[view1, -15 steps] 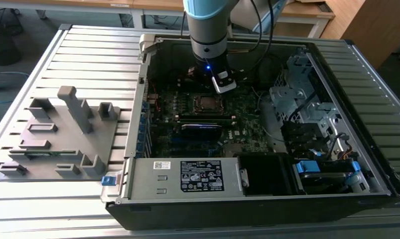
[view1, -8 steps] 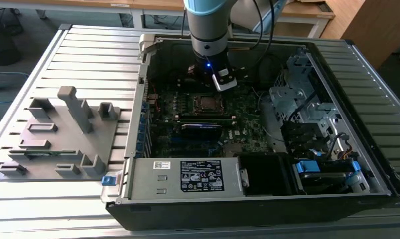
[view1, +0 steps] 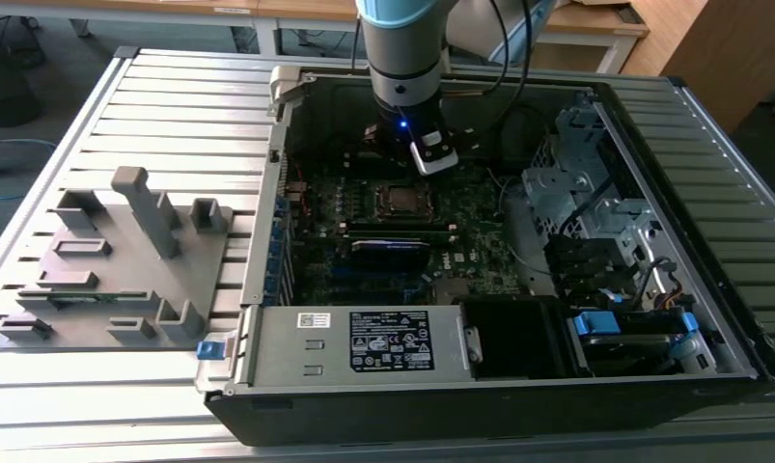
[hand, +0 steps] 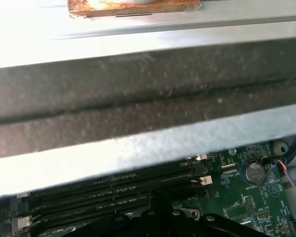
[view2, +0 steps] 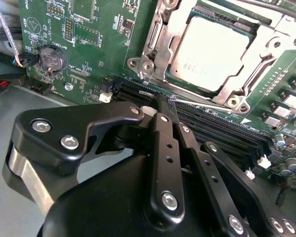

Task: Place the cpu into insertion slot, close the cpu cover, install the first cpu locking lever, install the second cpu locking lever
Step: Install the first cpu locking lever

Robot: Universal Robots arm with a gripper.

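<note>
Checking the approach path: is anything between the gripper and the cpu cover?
Only a thin silvery rod. In the second wrist view it lies along the edge of the cpu cover, right at the tip of the gripper. Nothing else visible stands between them.

Green board [hand: 237, 207] carries long black memory slots [hand: 103, 197], lying side by side. Small white connector [hand: 205, 180] just off the slots' end. Round coin battery [hand: 254, 173] past that connector. Grey metal case wall [hand: 148, 143] runs alongside the slots. Black gripper [hand: 158, 219] overlaps the slots.
</note>
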